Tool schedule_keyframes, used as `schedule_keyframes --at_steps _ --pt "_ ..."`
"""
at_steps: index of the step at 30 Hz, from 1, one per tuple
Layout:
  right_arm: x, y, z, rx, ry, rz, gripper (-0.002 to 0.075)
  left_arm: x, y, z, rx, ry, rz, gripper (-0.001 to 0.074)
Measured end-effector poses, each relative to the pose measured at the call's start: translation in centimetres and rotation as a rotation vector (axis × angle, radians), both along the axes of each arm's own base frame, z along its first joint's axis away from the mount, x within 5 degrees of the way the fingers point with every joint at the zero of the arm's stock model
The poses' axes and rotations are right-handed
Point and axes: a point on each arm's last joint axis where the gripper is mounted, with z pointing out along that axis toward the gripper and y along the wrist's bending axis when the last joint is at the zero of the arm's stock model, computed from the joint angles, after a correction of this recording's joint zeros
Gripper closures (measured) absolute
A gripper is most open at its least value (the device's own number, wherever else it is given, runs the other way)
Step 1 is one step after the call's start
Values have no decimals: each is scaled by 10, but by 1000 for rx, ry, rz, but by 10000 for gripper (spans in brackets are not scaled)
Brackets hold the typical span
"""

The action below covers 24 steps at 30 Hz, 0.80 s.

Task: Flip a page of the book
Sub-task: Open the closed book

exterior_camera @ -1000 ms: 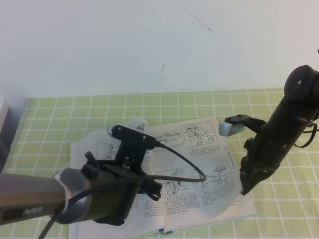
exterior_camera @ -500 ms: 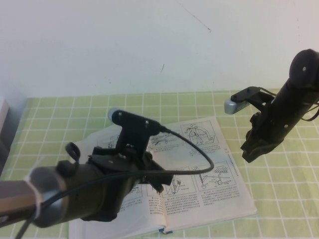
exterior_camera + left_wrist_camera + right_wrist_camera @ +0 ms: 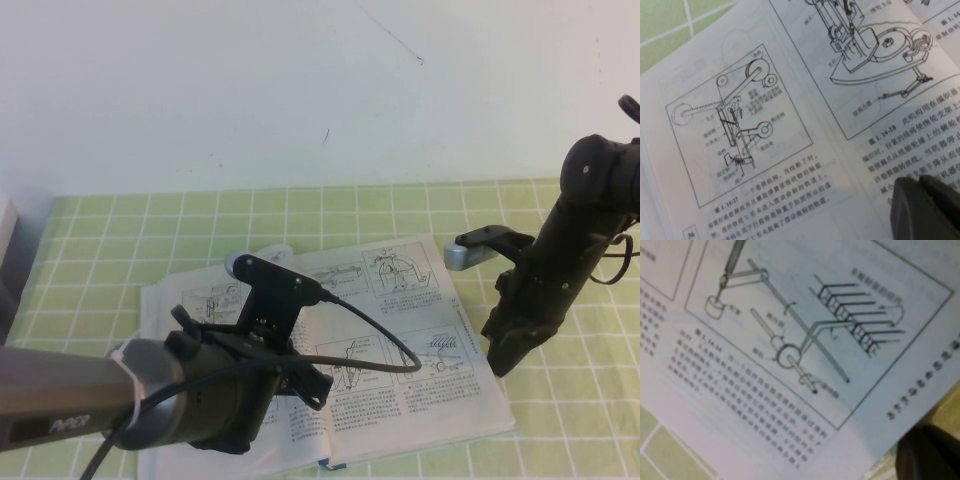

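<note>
While the book (image 3: pixel 330 360) is lying open on the green checked tablecloth (image 3: pixel 560 440), both arms are hanging around it. The landmark is the book. Closest to the camera, the left arm (image 3: pixel 120 400) is reaching in over the book's near left corner, and its black cable (image 3: pixel 375 325) is looping across the middle of the book. The left gripper (image 3: pixel 927 207) is hovering low over the left-hand leaf, just above a block of small print. Its dark tip is looking like one solid lump in the left wrist view, and its jaws are pressed together.

Both open leaves are showing black line drawings of machines with text under them. The page (image 3: pixel 415 340) on the book's right side is lying flat, with nothing pinching it. A small bit of blue is peeking out at the near end of the spine.

Just past the book's right edge, the right gripper (image 3: pixel 500 362) is pointing down beside the page, over the tablecloth. Its jaws are pressed together and are pinching nothing.

Farther back, behind the book, a plain white wall (image 3: pixel 300 90) is standing.
</note>
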Motion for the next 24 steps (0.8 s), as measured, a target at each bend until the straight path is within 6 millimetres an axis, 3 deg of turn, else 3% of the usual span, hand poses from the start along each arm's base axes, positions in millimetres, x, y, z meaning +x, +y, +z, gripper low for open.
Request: schedule_keyframes --at_steps 10,19,24 --pt "-6 4 4 80 73 22 726 0 1 0 25 -8 -6 738" --pt "-19 30 3 51 85 129 726 2 5 2 58 -25 19 738" --pt "-21 29 11 -11 59 144 726 -1 8 26 15 -80 34 738"
